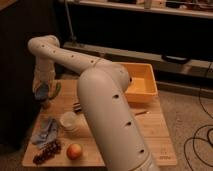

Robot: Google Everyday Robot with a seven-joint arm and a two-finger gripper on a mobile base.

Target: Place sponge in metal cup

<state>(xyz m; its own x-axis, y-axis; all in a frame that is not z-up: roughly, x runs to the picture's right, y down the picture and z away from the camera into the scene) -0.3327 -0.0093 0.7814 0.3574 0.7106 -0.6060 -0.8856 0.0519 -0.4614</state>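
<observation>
While the gripper [42,92] hangs over the far left edge of the wooden table [155,132], you can see its fingers pressed together on the sponge [42,91], a blue-grey block held well above the tabletop. Taking the white cup [68,120] as your landmark: the gripper and sponge sit behind it and to its left, near but apart from it. The light blue cloth [46,131] lies crumpled just left of the white cup. A bunch of dark grapes [47,152] lies in front of the cup and to its left, and an orange-red fruit [74,150] sits directly in front of it. A dark object [77,106] lying flat on the table shows just behind the white cup; the arm's big white link [107,115] covers most of it, so you cannot confirm what it is. Well to the right and behind the white cup, past the arm, stands the yellow bin [142,82].
</observation>
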